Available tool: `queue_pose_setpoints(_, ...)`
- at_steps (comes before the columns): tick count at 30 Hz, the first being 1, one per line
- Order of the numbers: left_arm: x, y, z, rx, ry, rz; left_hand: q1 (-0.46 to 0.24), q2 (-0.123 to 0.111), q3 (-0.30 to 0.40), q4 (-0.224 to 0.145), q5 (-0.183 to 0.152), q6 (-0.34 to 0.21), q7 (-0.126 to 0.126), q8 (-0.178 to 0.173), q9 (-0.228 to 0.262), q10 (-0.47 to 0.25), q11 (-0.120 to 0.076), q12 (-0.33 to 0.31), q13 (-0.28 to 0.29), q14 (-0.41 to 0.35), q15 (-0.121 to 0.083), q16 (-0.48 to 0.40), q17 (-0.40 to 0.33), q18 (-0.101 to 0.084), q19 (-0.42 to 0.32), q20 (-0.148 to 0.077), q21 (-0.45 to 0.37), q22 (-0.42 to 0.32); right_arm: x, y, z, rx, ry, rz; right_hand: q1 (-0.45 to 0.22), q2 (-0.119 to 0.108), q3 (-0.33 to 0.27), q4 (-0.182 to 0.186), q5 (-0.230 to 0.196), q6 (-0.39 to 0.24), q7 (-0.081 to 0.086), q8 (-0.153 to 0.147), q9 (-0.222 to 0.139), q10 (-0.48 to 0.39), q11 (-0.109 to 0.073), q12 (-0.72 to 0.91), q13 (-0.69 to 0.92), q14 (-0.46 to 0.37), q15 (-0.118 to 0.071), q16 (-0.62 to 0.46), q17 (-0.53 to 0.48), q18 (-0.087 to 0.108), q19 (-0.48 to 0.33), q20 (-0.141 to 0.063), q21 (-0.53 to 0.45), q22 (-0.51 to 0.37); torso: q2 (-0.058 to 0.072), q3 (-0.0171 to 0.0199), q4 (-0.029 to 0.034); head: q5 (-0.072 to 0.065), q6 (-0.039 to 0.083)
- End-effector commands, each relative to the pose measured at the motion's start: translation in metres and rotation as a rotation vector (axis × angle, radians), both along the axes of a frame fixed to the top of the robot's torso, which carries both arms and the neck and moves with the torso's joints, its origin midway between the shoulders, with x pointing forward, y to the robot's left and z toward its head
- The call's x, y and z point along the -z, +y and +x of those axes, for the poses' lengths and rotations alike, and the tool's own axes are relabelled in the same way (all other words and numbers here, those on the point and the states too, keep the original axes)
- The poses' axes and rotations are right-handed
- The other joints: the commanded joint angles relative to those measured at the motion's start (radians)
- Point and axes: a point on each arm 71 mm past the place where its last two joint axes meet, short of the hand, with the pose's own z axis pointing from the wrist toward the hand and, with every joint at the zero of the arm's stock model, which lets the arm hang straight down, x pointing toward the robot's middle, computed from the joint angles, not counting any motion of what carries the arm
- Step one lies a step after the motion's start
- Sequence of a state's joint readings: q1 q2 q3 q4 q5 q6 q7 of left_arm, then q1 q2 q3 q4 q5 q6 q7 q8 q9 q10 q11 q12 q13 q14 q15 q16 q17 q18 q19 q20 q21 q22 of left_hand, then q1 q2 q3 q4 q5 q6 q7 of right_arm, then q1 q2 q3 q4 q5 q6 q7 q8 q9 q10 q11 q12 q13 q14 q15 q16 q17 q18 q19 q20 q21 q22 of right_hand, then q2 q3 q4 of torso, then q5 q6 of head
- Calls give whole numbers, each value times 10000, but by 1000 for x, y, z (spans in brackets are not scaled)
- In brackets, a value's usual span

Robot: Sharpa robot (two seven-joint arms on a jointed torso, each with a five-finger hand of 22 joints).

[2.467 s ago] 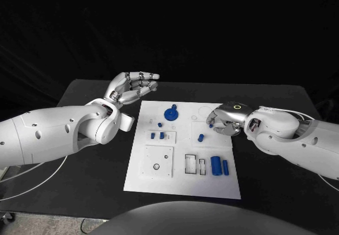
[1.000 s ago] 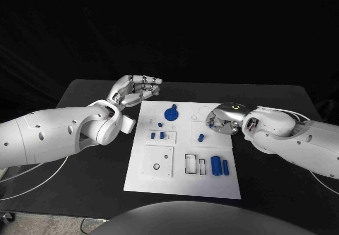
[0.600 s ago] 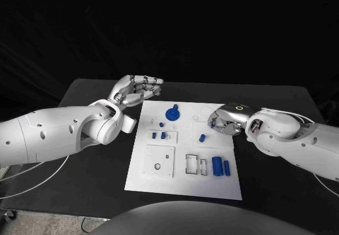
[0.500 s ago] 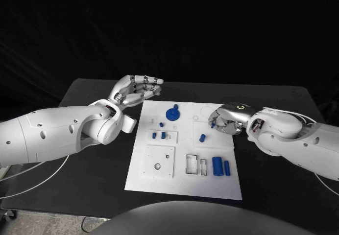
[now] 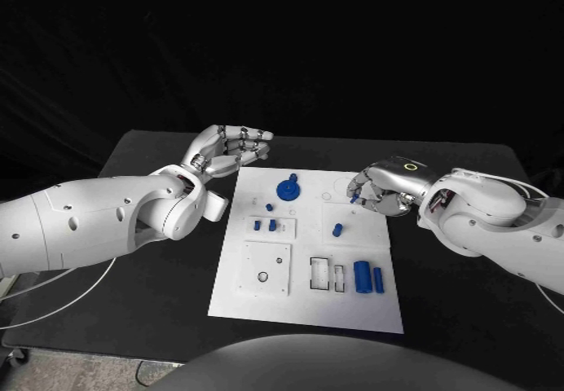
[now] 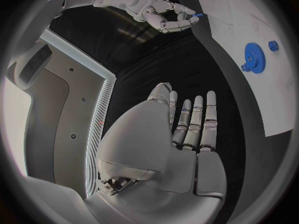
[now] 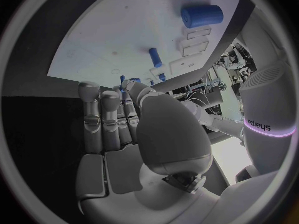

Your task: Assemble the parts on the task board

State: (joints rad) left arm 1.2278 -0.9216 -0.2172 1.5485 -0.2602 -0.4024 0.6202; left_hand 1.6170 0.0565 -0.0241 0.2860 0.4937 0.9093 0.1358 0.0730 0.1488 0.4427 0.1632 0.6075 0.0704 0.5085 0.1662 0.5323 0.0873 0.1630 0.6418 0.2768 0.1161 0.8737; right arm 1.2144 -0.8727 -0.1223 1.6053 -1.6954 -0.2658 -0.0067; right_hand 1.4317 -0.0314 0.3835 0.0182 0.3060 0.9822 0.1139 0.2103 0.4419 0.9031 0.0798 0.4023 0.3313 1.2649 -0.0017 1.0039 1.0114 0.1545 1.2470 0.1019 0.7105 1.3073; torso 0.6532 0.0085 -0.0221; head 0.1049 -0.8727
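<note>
Right hand [image 5: 382, 189] pinching a small blue peg [image 6: 197, 15] over the board [image 5: 308, 305]. Left hand [image 5: 226, 148] curled, empty. Gear [image 5: 286, 191] seated (cylinders [image 5: 361, 276] still loose); most left.

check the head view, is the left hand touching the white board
No, the left hand hangs in the air beyond the far left corner of the white board, fingers curled in and holding nothing.

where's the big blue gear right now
In the head view the blue gear sits on the far part of the white board, toward the left hand's side, with a small blue peg just beyond it.
</note>
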Motion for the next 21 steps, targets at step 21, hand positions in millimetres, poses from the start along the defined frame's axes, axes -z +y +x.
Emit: queue_pose_setpoints(21,3,-9,-6,400,347,-76,235,149,-63,16,141,-86,120,29,-65,-204,100,23,-59,-174,40,-26,-140,99,-57,-4,-168,-67,-2,103,-55,-2470,181,-193,-236,-458,-118,82,180,-23,49,-192,-63,280,70,-64,-142,30,126,122,-36,-81,138,102,-29,664,-95,-60,34,-1,1)
